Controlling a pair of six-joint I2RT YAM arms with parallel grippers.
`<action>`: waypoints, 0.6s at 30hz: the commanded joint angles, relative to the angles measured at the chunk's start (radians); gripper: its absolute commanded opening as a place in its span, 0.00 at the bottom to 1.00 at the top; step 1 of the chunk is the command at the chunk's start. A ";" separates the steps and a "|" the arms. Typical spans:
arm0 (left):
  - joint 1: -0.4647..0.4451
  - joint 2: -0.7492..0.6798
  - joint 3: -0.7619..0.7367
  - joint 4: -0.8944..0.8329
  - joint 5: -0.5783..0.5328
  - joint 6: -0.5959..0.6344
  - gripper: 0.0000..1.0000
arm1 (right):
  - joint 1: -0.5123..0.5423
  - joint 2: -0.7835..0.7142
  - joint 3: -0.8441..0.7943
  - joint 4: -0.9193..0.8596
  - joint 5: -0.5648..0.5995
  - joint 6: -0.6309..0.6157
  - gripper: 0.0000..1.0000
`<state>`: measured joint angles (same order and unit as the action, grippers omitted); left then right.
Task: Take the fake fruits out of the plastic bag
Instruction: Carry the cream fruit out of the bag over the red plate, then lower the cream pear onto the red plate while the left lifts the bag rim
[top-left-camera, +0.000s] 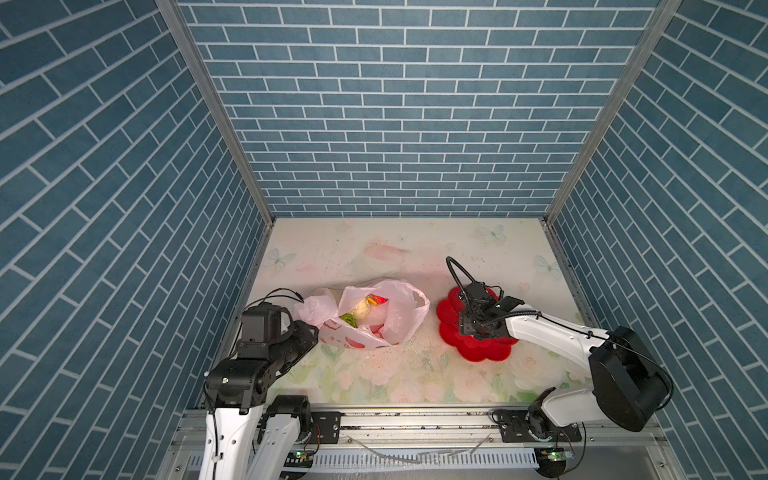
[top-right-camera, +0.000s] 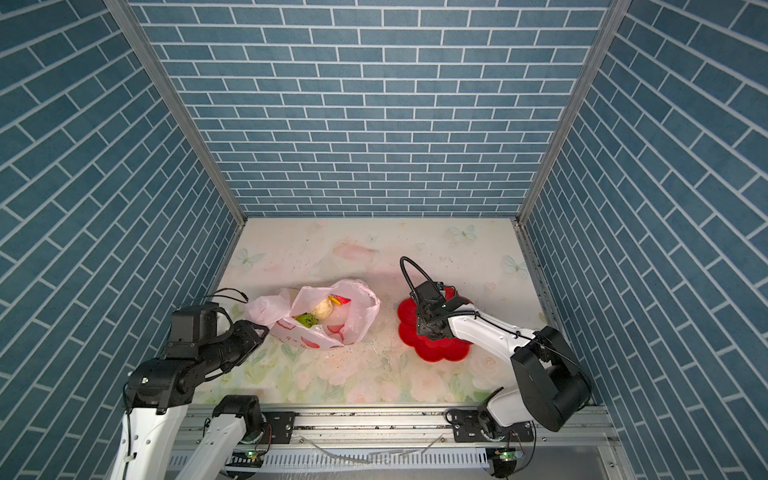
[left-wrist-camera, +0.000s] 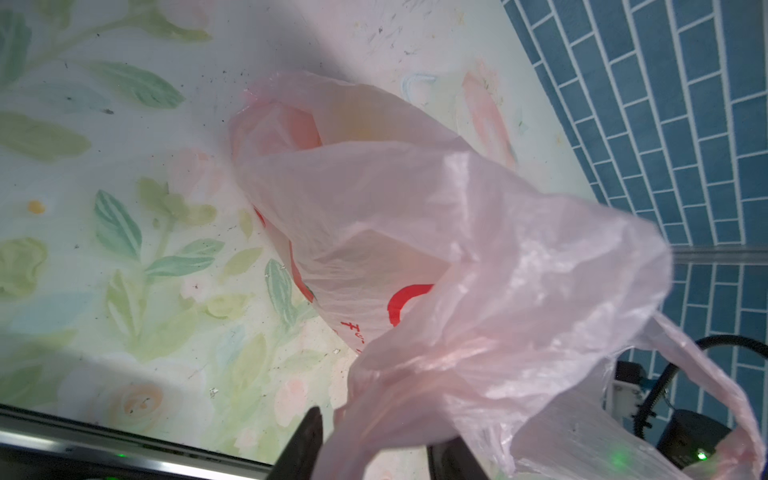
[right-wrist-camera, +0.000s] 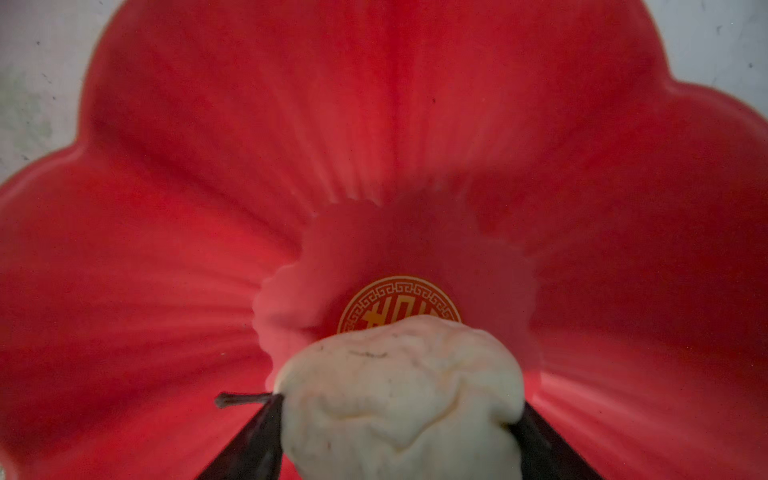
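- The right gripper (right-wrist-camera: 399, 440) is pinching a cream ball (right-wrist-camera: 399, 395) between both jaws. It is hanging low over the red plate (right-wrist-camera: 208, 249), probably so the ball can be set down there, clear of the bag.
- The left gripper (left-wrist-camera: 374, 455) is moving with its jaws spread, and pink film of the plastic bag (left-wrist-camera: 415, 208) is draping loosely between them, probably to keep the mouth open.
- The other fake fruits (top-right-camera: 322, 308) are lying in that open mouth, just beyond the left gripper and well apart from the right. They include a second cream ball (top-left-camera: 360, 309), a green bumpy ball (top-left-camera: 349, 320) and a red berry (top-left-camera: 377, 299).
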<state>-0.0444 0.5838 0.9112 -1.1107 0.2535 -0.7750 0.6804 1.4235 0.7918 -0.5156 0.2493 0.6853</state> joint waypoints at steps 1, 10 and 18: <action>-0.003 0.035 0.068 -0.067 -0.026 0.073 0.56 | -0.007 -0.011 -0.020 0.011 -0.001 0.038 0.81; -0.003 0.208 0.321 -0.270 -0.063 0.297 0.88 | -0.010 -0.072 0.013 -0.024 0.000 0.001 0.85; -0.007 0.313 0.542 -0.373 -0.141 0.437 0.99 | -0.009 -0.109 0.050 -0.038 -0.007 -0.028 0.86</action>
<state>-0.0448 0.8768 1.3872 -1.4067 0.1658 -0.4267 0.6754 1.3464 0.7963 -0.5240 0.2462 0.6724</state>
